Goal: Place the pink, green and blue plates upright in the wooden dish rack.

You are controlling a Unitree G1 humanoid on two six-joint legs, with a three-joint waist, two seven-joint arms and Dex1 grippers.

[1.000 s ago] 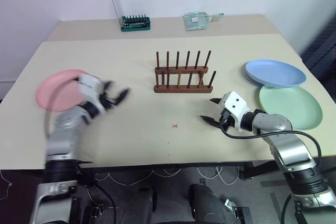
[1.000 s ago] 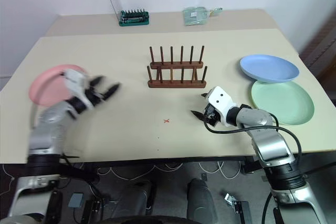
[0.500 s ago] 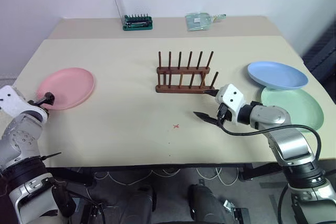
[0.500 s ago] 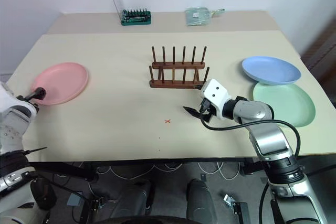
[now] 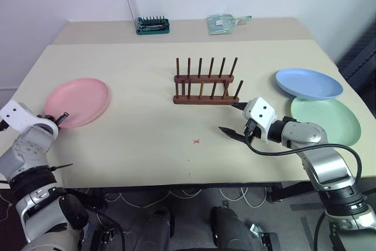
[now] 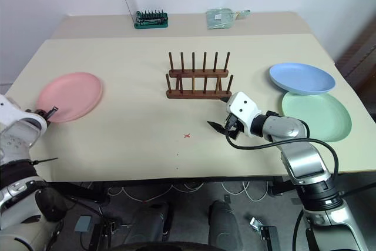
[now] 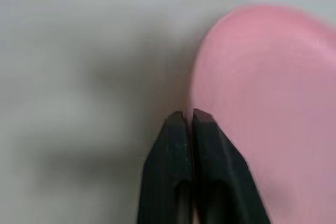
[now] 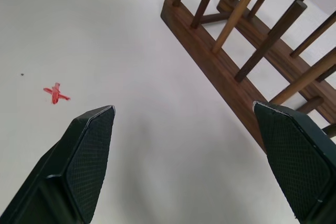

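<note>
Meanwhile the left gripper point(image 5: 61, 116) had swung back over the table to the pink plate's point(image 5: 77, 101) near rim, its fingers now pressed together. The right gripper point(image 5: 232, 119) stayed spread just before the rack.

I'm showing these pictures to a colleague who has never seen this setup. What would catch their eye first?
Probably the three pastel plates lying flat on the beige table: the pink plate at the left edge, with the left gripper shut at its near rim, and the blue plate overlapping the green plate at the right. Between them stands the empty wooden dish rack, with the right gripper open just in front of it.
</note>
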